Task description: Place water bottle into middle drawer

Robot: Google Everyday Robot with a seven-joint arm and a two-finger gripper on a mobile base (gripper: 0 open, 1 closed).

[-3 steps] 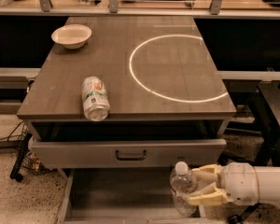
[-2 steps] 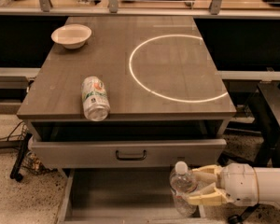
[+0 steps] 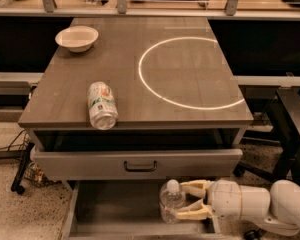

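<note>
The water bottle, clear with a white cap, stands upright in the right part of the open middle drawer, a shallow grey tray pulled out below the drawer with the dark handle. My gripper reaches in from the right at the bottom of the view. Its two cream fingers lie on either side of the bottle's right flank, shut on it.
A green-white drink can lies on its side near the tabletop's front edge. A white bowl sits at the back left. A white ring marks the tabletop. The upper drawer front with its handle stands just above the bottle.
</note>
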